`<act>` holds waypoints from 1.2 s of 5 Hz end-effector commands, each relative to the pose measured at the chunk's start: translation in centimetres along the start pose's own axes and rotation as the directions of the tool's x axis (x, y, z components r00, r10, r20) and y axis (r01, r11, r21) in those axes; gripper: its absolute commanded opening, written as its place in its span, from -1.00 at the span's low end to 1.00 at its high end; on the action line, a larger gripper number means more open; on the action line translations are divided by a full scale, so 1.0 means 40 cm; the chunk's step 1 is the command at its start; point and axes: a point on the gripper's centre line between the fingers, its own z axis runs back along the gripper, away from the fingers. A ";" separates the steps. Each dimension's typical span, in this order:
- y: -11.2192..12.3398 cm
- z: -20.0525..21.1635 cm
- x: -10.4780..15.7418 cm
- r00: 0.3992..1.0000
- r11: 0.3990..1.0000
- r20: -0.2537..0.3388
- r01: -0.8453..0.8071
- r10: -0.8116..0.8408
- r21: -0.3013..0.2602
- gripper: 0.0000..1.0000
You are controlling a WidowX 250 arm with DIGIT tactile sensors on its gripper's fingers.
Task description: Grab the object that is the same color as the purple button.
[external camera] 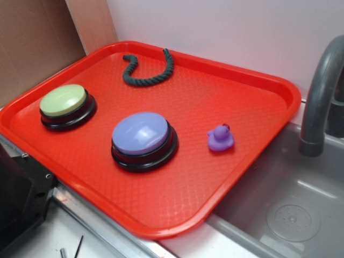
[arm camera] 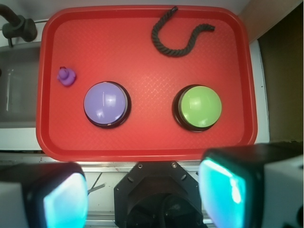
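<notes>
Glossy plastic domes on both buttons, a textured red plastic tray, twisted cloth rope, smooth rubbery duck.

I seem to be working at a toy kitchen mock-up in a lab: a grey plastic sink with a moulded drain and a grey faucet, a red cafeteria tray beside it, cardboard backing.
</notes>
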 end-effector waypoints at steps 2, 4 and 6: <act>-0.005 -0.009 0.032 0.992 0.992 0.002 0.126 -0.126 0.000 1.00; -0.095 -0.057 0.105 0.841 0.842 0.057 0.539 -0.539 0.015 1.00; -0.196 -0.121 0.191 0.649 0.656 0.098 0.753 -0.754 0.052 1.00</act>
